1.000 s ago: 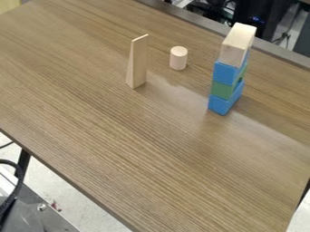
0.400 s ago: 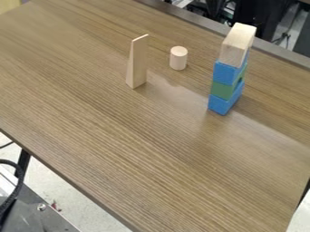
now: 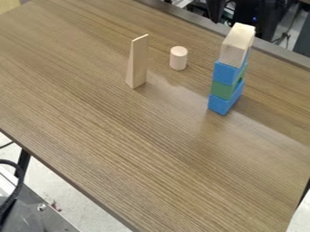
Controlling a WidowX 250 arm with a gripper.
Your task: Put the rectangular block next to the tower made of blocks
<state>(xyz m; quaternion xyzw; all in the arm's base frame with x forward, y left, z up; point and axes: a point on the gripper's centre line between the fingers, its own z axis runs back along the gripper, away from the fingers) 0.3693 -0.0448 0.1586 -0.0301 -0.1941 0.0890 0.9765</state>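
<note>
The table (image 3: pixel 130 140) bears the tower (image 3: pixel 226 73), topped by a pale block (image 3: pixel 237 45), likely the one wanted; a wedge (image 3: pixel 137 62) and a peg (image 3: pixel 178 58) stand apart from it. Best grip the block squarely by its sides, lift straight up before shifting, then lower it level beside the tower. A dark shape (image 3: pixel 215 10) at the top edge may be the claw; whether apart or together, I cannot tell.
</note>
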